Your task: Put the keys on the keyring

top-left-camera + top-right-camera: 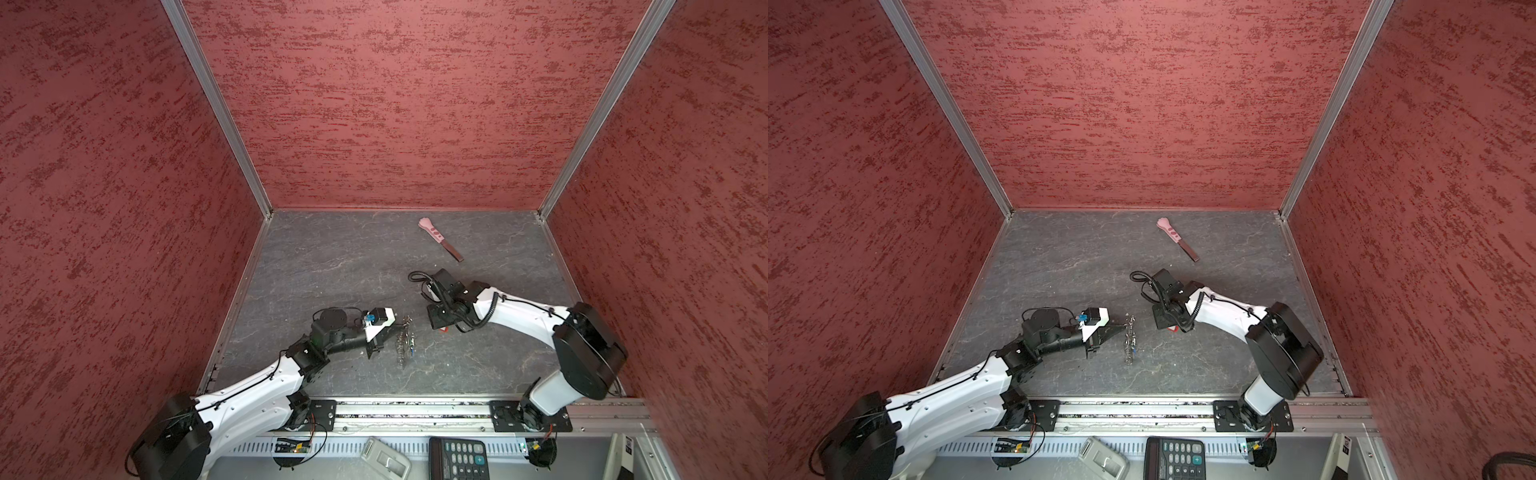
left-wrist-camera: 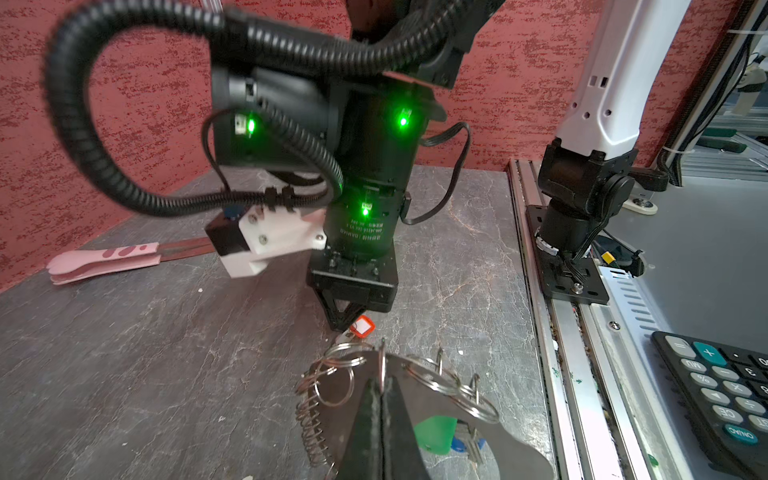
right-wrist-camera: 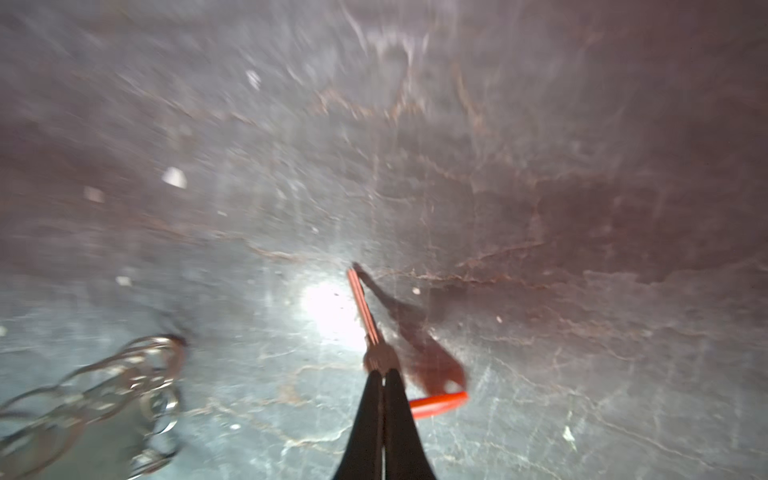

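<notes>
Calculator (image 1: 459, 457) nearest; on grey marbled tabletop (image 1: 332, 257) (red walls (image 1: 395, 104)) left gripper (image 2: 381, 388) clamps keyring (image 1: 404, 343), right gripper (image 3: 382, 372) red key (image 2: 361, 327).

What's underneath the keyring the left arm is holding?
A green tag and a blue tag show beneath the keyring; whatever else is there is covered by it and the left fingers.
</notes>
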Controlling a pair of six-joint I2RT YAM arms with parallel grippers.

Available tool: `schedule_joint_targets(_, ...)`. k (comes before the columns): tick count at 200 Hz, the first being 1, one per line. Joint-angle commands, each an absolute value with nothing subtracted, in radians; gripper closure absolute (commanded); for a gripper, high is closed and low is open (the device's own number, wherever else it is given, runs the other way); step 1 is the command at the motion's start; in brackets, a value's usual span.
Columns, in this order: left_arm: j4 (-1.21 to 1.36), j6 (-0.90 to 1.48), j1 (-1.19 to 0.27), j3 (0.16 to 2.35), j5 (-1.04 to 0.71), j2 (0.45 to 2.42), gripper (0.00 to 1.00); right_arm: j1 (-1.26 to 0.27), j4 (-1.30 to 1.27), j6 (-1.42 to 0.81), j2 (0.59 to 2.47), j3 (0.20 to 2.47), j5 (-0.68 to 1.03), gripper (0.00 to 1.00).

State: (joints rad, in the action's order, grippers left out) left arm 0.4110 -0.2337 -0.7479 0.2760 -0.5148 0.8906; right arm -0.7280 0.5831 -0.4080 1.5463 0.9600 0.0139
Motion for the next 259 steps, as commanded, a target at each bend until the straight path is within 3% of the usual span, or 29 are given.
schedule_joint_targets(1,0.399,-0.236,-0.755,0.307,-0.513,0.899,1.00,-0.733,0.497,-0.458,1.461,0.921,-0.021,1.00)
schedule_joint_targets(65,0.361,-0.225,-0.794,0.364,-0.455,0.921,1.00,-0.738,0.234,-0.504,1.210,0.802,-0.014,1.00)
schedule_joint_targets(141,0.392,-0.238,-0.810,0.404,-0.435,0.961,1.00,-0.742,-0.101,-0.542,1.006,0.612,0.175,1.00)
schedule_joint_targets(224,0.555,-0.206,-0.761,0.327,-0.543,0.979,1.00,-0.787,-0.528,-0.505,0.948,0.392,0.341,1.00)
schedule_joint_targets(259,0.609,-0.176,-0.723,0.293,-0.609,0.972,1.00,-0.798,-0.591,-0.468,0.927,0.358,0.378,1.00)
